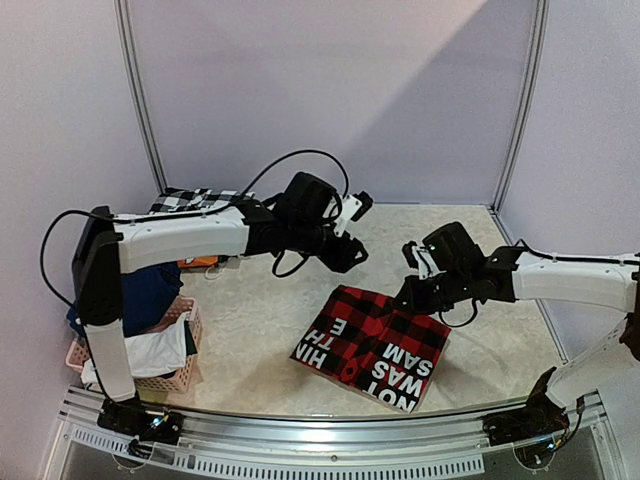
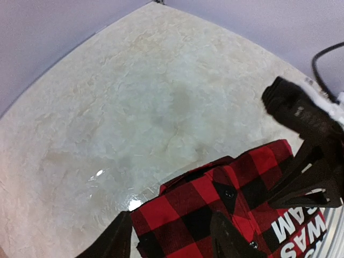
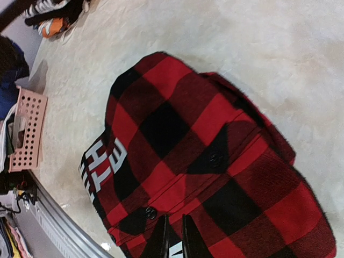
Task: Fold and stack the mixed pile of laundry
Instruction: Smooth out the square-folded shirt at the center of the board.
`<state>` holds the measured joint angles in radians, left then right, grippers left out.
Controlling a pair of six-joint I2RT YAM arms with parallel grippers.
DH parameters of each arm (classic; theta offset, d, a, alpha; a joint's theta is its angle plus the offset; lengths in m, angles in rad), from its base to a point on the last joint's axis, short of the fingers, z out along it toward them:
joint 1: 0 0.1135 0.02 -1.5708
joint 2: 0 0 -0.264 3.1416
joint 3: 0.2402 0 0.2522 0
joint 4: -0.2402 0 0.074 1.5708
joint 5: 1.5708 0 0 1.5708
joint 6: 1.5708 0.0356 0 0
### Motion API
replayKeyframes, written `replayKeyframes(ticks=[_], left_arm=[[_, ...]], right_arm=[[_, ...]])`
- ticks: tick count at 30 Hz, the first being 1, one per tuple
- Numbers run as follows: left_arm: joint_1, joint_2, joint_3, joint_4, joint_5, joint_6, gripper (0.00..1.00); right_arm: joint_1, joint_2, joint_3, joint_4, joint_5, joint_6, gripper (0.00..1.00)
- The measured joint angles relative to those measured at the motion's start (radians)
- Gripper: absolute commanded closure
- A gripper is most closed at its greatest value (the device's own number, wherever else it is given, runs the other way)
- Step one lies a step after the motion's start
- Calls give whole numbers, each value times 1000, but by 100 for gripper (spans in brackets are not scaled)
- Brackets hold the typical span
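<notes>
Red-and-black plaid shirt (image 1: pixel 370 345), of soft woven cloth, lies folded into a compact rectangle at the near centre of the pale stone-patterned worktop (image 1: pixel 250 320). The panel with bold white block lettering faces up toward the near edge, and dark buttons show along one flap in the wrist views. Its edges are roughly squared and only the far corner is slightly rumpled, so the fold looks nearly complete.

At near left stands a pink perforated plastic basket (image 1: pixel 185 378) holding a crumpled white garment (image 1: pixel 160 350), with a dark blue garment (image 1: pixel 150 290) heaped at its far side. Both are unfolded and presumably await their turn.

Just beyond, the right claw (image 1: pixel 410 295) hovers above the shirt's far edge with its pads drawn almost together. No cloth lies between them. That position would suit moving to or from the last flap.

The left claw (image 1: pixel 342 252) hangs farther back, above bare worktop just past the shirt's far edge. Its fingers are spread and grasp nothing, probably to keep clear of the fold.

Farthest, at far left by the wall, a black-and-white checked cloth (image 1: pixel 190 200) lies flat, well apart from the shirt.
</notes>
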<state>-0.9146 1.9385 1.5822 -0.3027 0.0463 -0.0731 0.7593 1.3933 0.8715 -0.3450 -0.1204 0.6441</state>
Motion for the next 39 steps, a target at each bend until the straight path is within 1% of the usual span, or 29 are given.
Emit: replayKeyframes(ticks=[3,7,9,13,16,20,26,32,35,39], left_arm=[[-23,-60,-56,14,-1,-8,64],[-48,-68,-151,43,10,-31,66],[-52,-45,-183,52,18,-45,66],[-53,32,-188,91,31,-68,68],[-53,88,-188,116,30,-76,68],[-53,149,-187,127,6,-83,69],[-53,183,-198,165,-45,-101,69],[-56,175,-270,244,-90,-151,68],[-62,133,-338,278,-116,-192,68],[-75,70,-431,298,-146,-255,67]], right_arm=[[45,0,-5,-2,-19,5,90],[53,-9,-60,17,-39,10,90],[52,-9,-90,16,-39,13,91],[39,3,-121,20,-27,15,93],[-2,25,-158,40,-12,21,93],[-50,37,-212,54,0,27,93],[-57,37,-229,75,16,28,93],[-71,39,-230,84,26,29,93],[-93,63,-226,97,33,28,93],[-117,129,-178,106,38,28,93]])
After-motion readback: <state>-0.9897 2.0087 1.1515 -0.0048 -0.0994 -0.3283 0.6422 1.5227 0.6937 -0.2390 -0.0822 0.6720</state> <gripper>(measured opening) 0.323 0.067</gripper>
